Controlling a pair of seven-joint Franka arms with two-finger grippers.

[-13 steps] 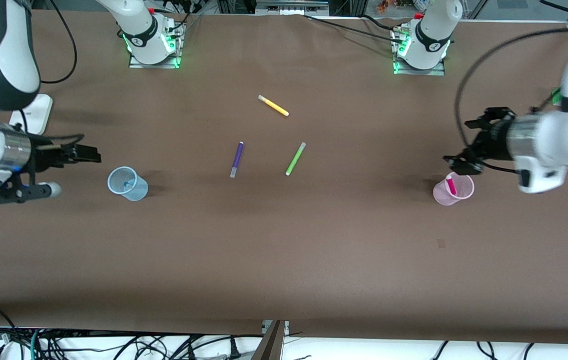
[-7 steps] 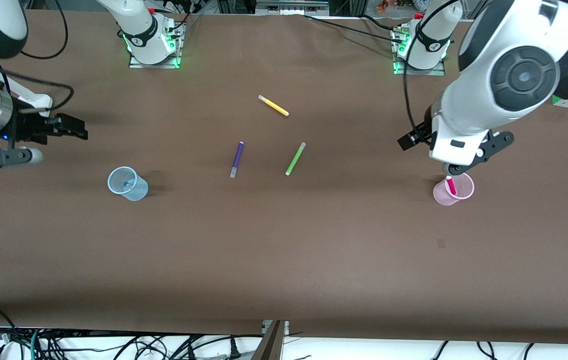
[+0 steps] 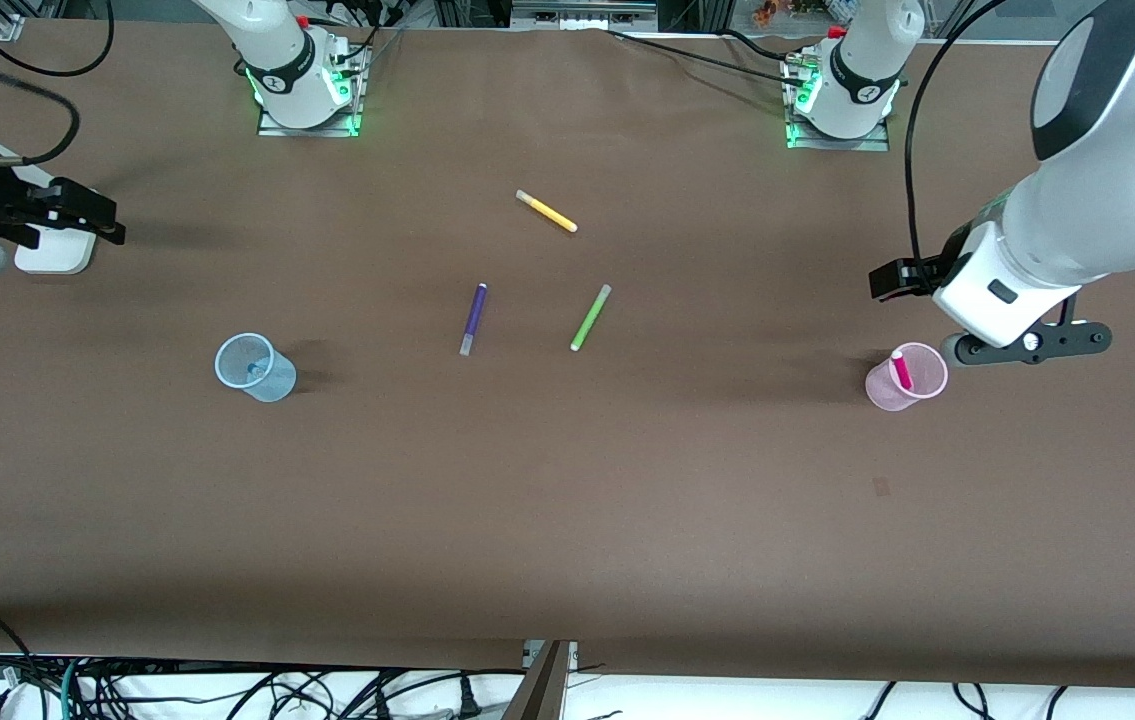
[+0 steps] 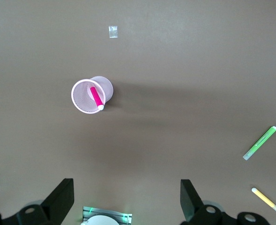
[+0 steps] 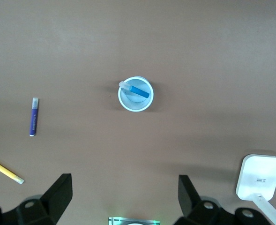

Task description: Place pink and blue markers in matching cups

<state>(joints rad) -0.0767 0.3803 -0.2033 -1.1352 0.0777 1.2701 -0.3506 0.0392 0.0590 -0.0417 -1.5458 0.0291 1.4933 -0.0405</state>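
Observation:
The pale pink cup [image 3: 882, 394] stands toward the left arm's end of the table with the pink marker [image 3: 900, 369] leaning inside it. The left wrist view shows this cup [image 4: 75, 96] and marker [image 4: 96, 97] from above. The pale blue cup [image 3: 277, 384] stands toward the right arm's end and holds the blue marker [image 3: 253, 371]. The right wrist view shows this cup [image 5: 136, 109] and marker [image 5: 138, 91]. My left gripper [image 3: 895, 280] is open and empty, up over the table beside the pink cup [image 4: 127, 201]. My right gripper [image 3: 92, 215] is open and empty, up over the table's end [image 5: 123, 197].
A purple marker [image 3: 472, 318], a lime-green marker [image 3: 590, 317] and a yellow marker [image 3: 547, 211] lie mid-table between the cups. A white box [image 3: 52, 252] sits at the right arm's end under the right gripper. A small pale patch [image 3: 881, 487] lies nearer the camera than the pink cup.
The right gripper has drawn up and away from its cup. The right gripper moved toward the table's end over the white box. The left arm swung round beside the pink cup. The cups and markers stayed still.

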